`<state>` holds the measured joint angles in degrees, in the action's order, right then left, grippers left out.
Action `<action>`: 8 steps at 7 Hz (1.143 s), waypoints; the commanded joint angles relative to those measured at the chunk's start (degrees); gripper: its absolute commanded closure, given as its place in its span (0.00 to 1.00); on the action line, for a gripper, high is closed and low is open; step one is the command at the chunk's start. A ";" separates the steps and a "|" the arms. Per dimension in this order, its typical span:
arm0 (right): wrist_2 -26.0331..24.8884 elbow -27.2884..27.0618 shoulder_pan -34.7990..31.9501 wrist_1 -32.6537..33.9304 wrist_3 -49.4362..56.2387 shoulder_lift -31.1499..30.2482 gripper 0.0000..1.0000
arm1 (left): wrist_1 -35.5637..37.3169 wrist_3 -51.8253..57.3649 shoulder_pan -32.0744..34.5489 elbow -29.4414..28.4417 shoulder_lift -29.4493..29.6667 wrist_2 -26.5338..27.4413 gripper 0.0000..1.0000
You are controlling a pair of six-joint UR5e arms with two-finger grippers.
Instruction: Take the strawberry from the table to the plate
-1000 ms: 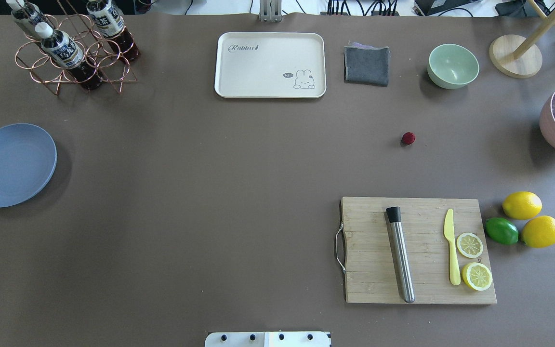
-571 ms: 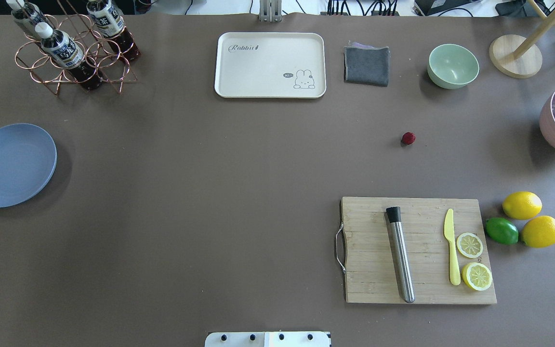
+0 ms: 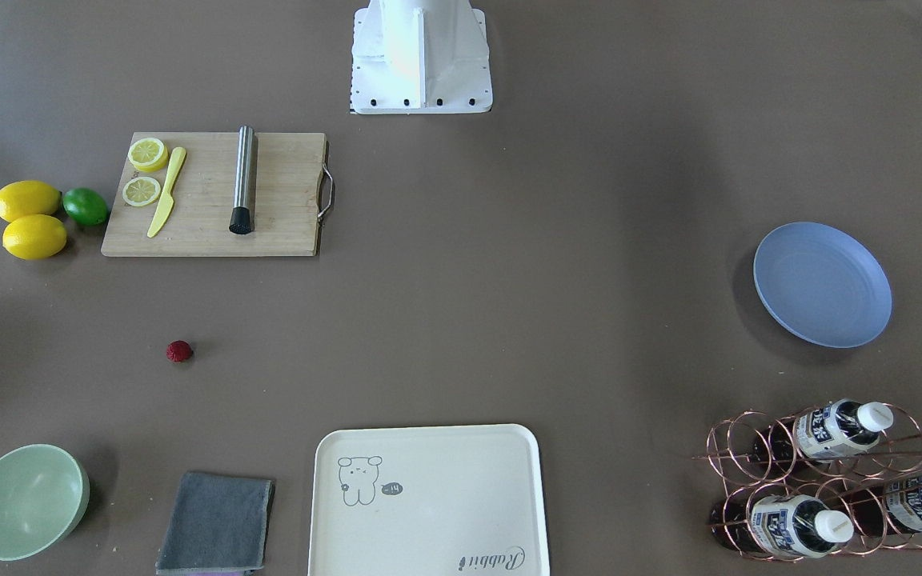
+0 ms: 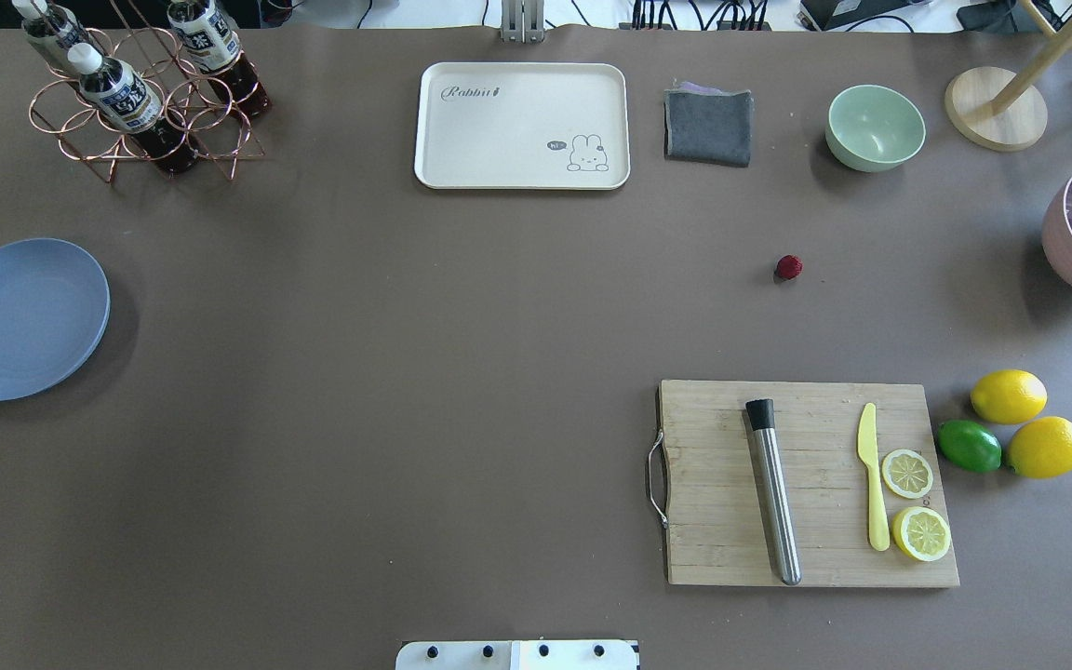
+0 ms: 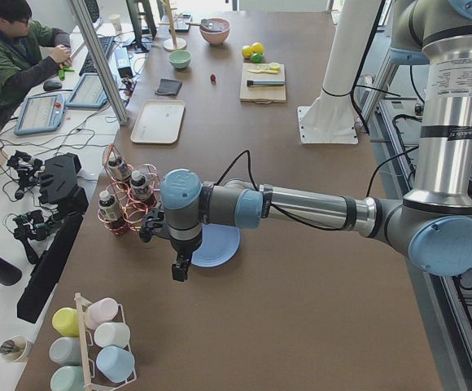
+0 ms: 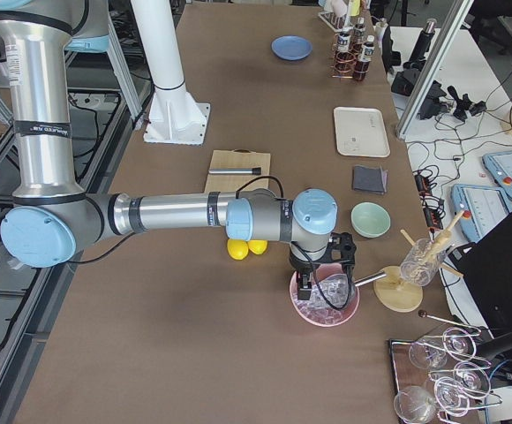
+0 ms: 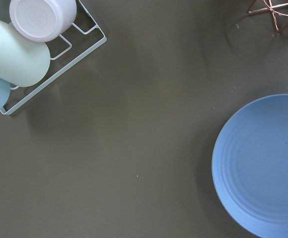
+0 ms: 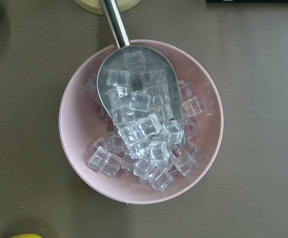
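The small dark-red strawberry [image 4: 788, 268] [image 3: 179, 351] lies alone on the brown table [image 4: 406, 372], between the mint bowl and the cutting board. The pale blue plate [image 4: 22, 318] [image 3: 823, 285] [image 7: 268, 168] is bare and sits far off at the table's left end. My left gripper [image 5: 179, 269] hangs over the table beside the plate [image 5: 220, 244]. My right gripper [image 6: 307, 284] hangs above a pink bowl of ice. Both show only in the side views; the right one is wide open, but I cannot tell whether the left one is open or shut.
A cutting board [image 4: 806, 484] carries a steel muddler, a yellow knife and lemon slices, with lemons and a lime [image 4: 969, 446] beside it. A cream tray [image 4: 522, 126], grey cloth [image 4: 708, 126], mint bowl [image 4: 875, 127] and bottle rack [image 4: 140, 93] line the far edge. The pink ice bowl [image 8: 140, 121] holds a scoop.
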<state>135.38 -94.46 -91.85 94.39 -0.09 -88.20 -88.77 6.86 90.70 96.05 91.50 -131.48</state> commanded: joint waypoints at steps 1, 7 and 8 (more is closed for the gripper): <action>0.06 0.15 0.00 0.00 0.09 0.04 0.00 | -0.09 -0.01 0.00 -0.07 -0.09 0.00 0.02; 1.12 -0.20 0.00 -0.09 0.09 0.48 0.00 | -0.09 0.35 -0.26 0.11 1.14 -0.35 0.02; 1.12 -0.98 0.00 0.00 -0.17 0.48 0.00 | -0.18 0.52 -0.26 0.63 1.14 -0.44 0.02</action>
<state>136.46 -94.81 -91.84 94.36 -0.05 -87.77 -88.88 7.23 90.49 96.35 92.52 -131.79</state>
